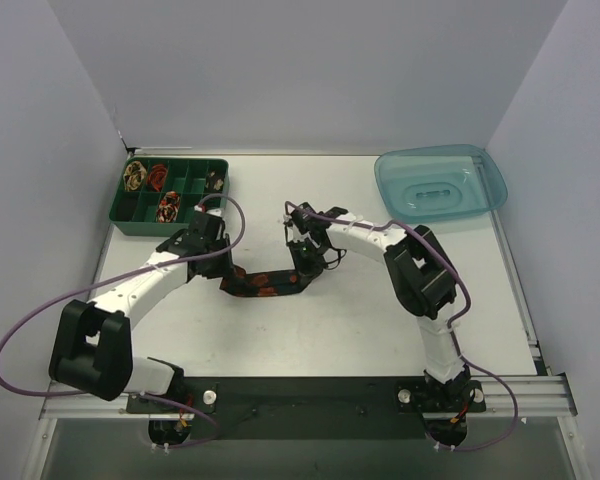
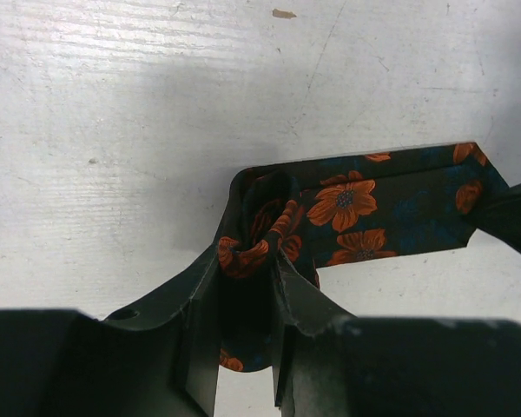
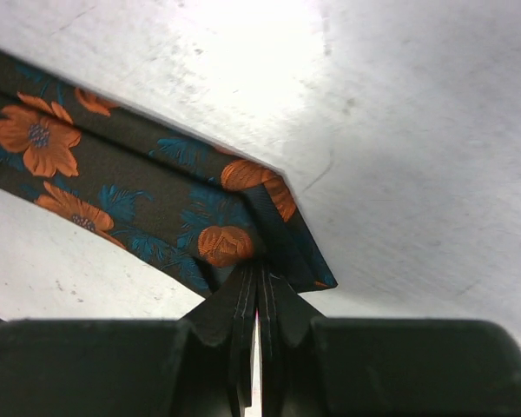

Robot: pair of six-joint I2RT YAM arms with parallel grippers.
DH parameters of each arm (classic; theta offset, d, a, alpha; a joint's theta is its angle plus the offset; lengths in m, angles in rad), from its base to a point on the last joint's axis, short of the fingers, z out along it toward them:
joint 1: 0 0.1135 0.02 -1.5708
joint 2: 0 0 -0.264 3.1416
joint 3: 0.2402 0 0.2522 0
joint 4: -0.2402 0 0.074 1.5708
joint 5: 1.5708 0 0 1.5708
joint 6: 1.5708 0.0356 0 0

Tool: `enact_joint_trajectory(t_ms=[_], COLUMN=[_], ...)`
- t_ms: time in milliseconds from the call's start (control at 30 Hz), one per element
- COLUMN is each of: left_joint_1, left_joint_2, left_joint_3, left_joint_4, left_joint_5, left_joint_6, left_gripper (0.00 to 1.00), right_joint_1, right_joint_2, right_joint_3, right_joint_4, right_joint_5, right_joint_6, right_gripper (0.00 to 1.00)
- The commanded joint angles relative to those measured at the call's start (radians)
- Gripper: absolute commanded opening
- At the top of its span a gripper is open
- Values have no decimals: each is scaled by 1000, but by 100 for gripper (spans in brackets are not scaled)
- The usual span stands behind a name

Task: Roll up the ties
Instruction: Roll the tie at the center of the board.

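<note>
A dark navy tie with orange flowers (image 1: 265, 283) lies on the white table between both arms. My left gripper (image 1: 227, 272) is shut on its left end, which is curled into a small roll (image 2: 252, 252) between the fingers. The flat strip (image 2: 373, 204) runs right from it. My right gripper (image 1: 305, 262) is shut on the tie's pointed end (image 3: 282, 234), pinching the edge at the tips. The strip (image 3: 87, 174) stretches off to the left in that view.
A green compartment tray (image 1: 140, 215) at the back left holds several small rolled ties (image 1: 167, 207). A clear blue plastic lid or bin (image 1: 440, 183) sits at the back right. Purple cables loop beside both arms.
</note>
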Motion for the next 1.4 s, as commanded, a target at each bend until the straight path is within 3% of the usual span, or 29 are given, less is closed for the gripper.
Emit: enact_joint_trajectory(t_ms=[0,267,500,1167,1367], left_joint_1=[26,19,-14,-155,-178], left_joint_2=[-62,-21,29,160,177], left_joint_3=[-22,-3,60,260,283], left_joint_4=[92,82,19,-260,-297], left_joint_5=[90,144,104,-297,-366], left_joint_6=[4,40,66,119,121], left_gripper=[32,31,28,26,26], right_joint_1=[-33,-30,-30,-31,-37], right_joint_2=[78,69,63,52,-35], right_joint_3=[-21,-15,0,14,-8], right_joint_4=[-93,-96,-102,-117,-97], right_joint_5=[108,82,87,81,76], right_joint_6=[-26,-32,-34,-37,-34], right_gripper=[4,4,4,4,4])
